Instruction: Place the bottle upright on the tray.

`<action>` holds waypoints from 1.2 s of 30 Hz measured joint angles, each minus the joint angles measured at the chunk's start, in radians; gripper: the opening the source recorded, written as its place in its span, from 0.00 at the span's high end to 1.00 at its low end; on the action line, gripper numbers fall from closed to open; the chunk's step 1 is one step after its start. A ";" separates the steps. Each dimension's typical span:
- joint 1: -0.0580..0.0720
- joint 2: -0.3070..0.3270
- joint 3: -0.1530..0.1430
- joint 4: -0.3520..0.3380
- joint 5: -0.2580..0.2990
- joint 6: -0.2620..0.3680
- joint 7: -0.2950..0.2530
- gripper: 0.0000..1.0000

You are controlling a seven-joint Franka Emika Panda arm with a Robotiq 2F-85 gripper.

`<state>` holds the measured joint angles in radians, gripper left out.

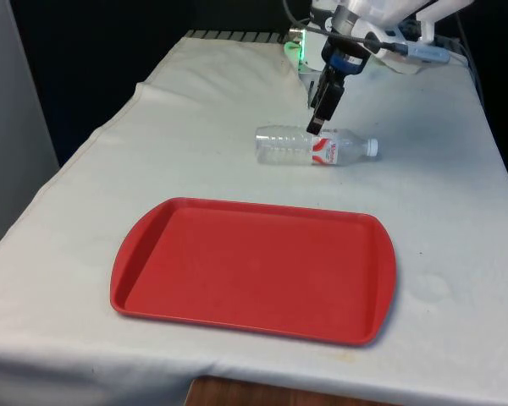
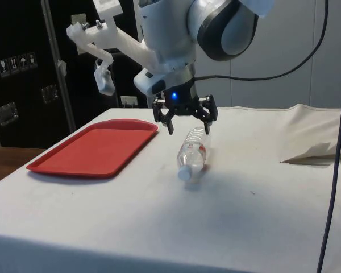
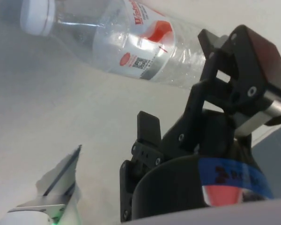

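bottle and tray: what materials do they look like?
Bottle: looks like thin clear plastic; the cloth shows through its ribbed body. It has a glossy red-and-white label and an opaque white cap, probably plastic too.
Tray: likely moulded hard plastic, uniform red with a raised rounded rim and a faint sheen. A coated surface can't be ruled out.

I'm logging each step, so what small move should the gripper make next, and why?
Probably lower straight down so the open gripper straddles the bottle. The bottle lies on its side on the cloth, beyond the red tray, and the fingers hang spread just above it, not yet around it.
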<state>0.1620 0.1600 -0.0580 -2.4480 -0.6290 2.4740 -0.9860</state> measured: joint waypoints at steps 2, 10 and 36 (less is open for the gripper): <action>0.000 0.000 0.001 0.002 -0.023 -0.012 0.024 0.00; 0.000 0.000 0.007 0.009 -0.075 -0.050 0.081 0.00; 0.003 0.031 0.083 0.046 -0.208 -0.202 0.194 0.00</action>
<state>0.1650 0.1910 0.0250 -2.4020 -0.8370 2.2720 -0.7920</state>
